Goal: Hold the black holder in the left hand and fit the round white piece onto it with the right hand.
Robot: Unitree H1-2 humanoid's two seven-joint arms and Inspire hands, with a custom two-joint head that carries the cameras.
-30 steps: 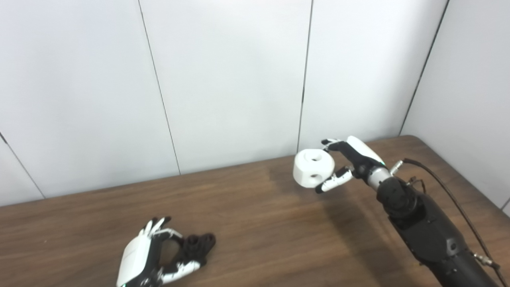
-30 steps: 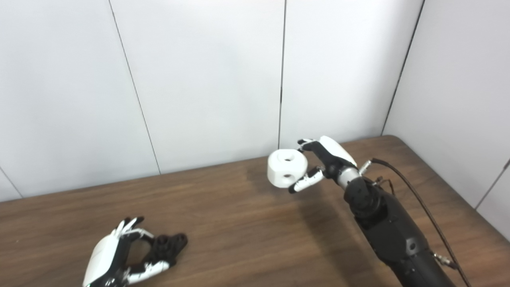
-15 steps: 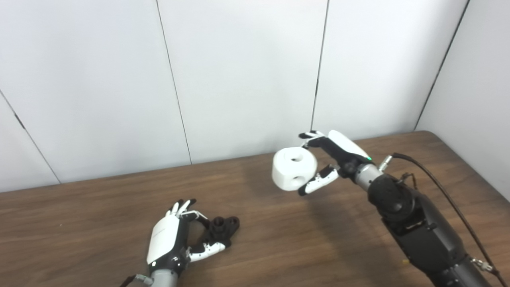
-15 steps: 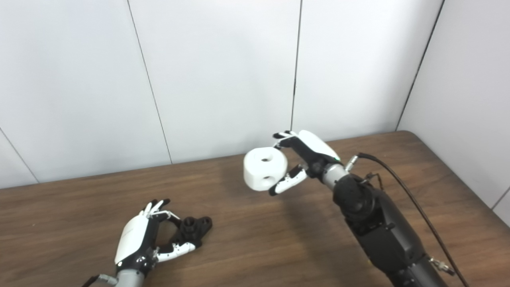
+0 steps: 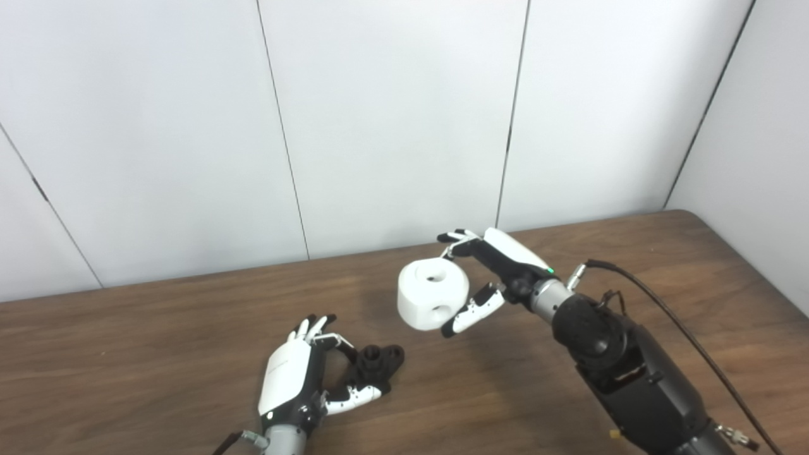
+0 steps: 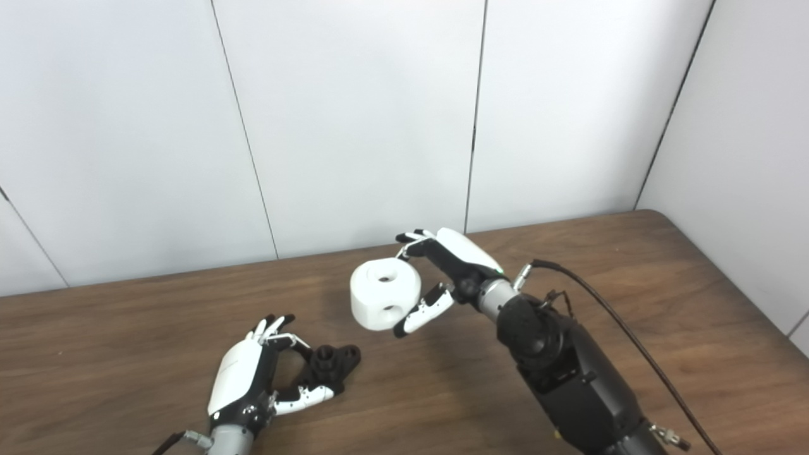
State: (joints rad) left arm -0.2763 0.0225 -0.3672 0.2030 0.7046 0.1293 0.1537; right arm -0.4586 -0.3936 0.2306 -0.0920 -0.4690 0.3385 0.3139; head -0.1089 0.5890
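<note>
Near the front edge of the wooden worktop [image 5: 158, 354], left of its middle, the left hand [image 5: 294, 382] is seen with its white back turned up and its fingers [image 5: 310, 327] curled over toward the thumb. The black holder [image 5: 374, 365] is gripped between those fingers and the thumb on the hand's right side; it sits low, at or just above the worktop surface, and whether it rests on the wood cannot be told. A short round stub is seen standing up from the holder's top. Further right and nearer the back edge, the round white piece [image 5: 433, 301] is held clear of the worktop by the right hand [image 5: 490, 272]. It is pinched between the upper fingers [image 5: 456, 239], laid over its top rim, and the thumb pressed against its lower right side. One hole is shown in its flat top face and another in its curved side wall. The white piece is kept up and to the right of the holder, apart from it. The right forearm [image 5: 632, 373] is seen running down to the front right, with a black cable [image 5: 689, 341] looped beside it.
</note>
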